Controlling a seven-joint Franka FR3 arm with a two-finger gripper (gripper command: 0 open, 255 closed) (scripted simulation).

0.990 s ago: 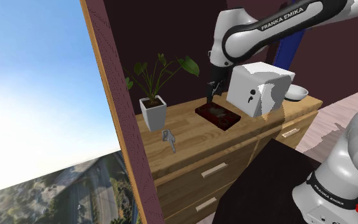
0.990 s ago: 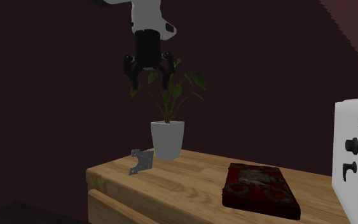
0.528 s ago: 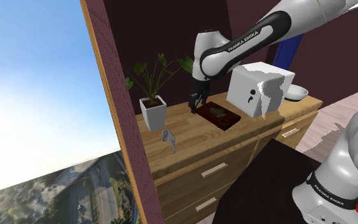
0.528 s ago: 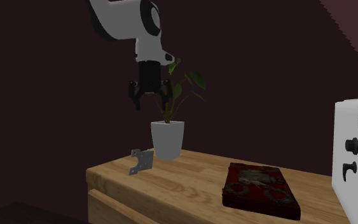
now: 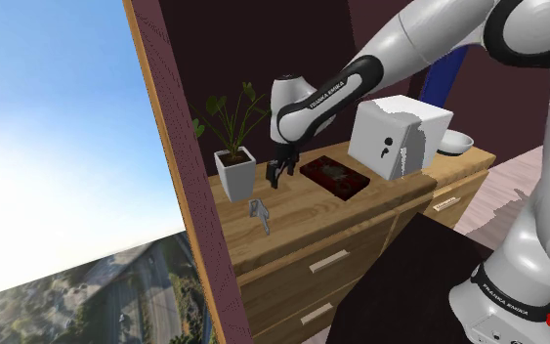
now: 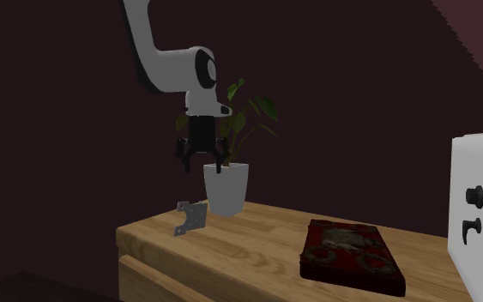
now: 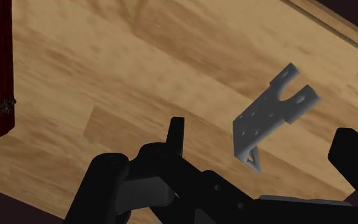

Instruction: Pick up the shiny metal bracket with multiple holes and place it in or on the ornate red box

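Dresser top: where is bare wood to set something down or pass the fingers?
The dresser top is bare between the bracket and the red box, and in front of the box. Crowded: white pot by the bracket, white appliance beside the box.

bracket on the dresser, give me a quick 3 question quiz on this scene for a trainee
1. True or false: the bracket lies on the red box.
2. The gripper is: A open, in the air above the dresser top; B shut on the bracket; C resting on the red box.
3. What stands closest beside the bracket?

Key
1. False: it stands on the dresser top, apart from the red box.
2. A
3. The potted plant.
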